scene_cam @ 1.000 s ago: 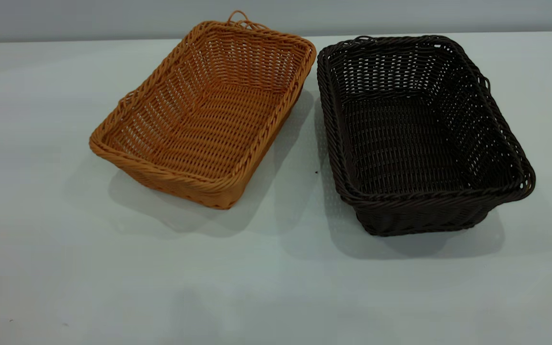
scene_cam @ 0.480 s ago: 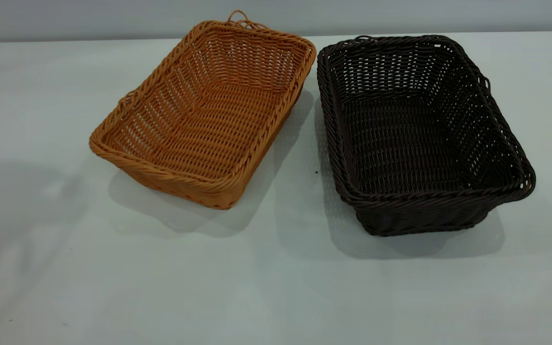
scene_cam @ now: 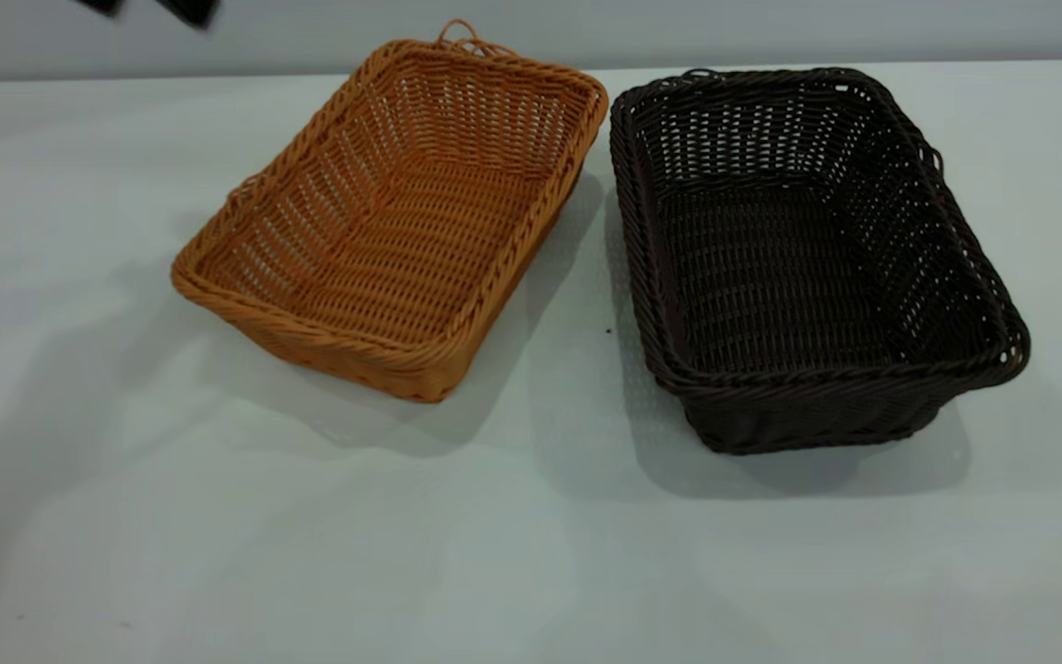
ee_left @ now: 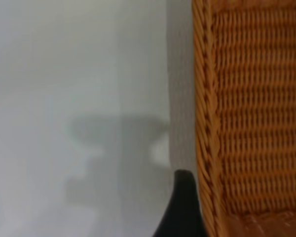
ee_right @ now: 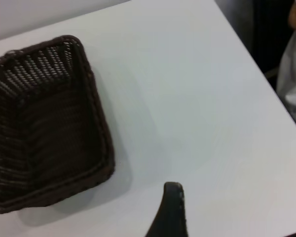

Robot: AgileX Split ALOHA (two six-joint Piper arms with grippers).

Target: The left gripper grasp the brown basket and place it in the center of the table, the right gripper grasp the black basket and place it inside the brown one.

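Note:
The brown basket (scene_cam: 393, 221) stands on the table (scene_cam: 531, 553), left of centre, with its loop at the far end. The black basket (scene_cam: 808, 258) stands right beside it. My left gripper (scene_cam: 146, 7) is open and empty, its two black tips showing high at the top left, up and to the left of the brown basket. In the left wrist view one finger (ee_left: 184, 207) is just outside the brown basket's braided rim (ee_left: 204, 123). One finger (ee_right: 171, 210) of my right gripper shows, empty, above bare table beside the black basket (ee_right: 44, 123).
The table's far edge (scene_cam: 125, 78) runs behind the baskets. Its corner and side edge (ee_right: 246, 49) lie close to my right gripper, with a dark floor and a white bag (ee_right: 293, 74) beyond. Bare tabletop lies in front of both baskets.
My left gripper's tips have come into the exterior view at the top left. Its shadow has spread over the left of the table. Neither basket has moved.

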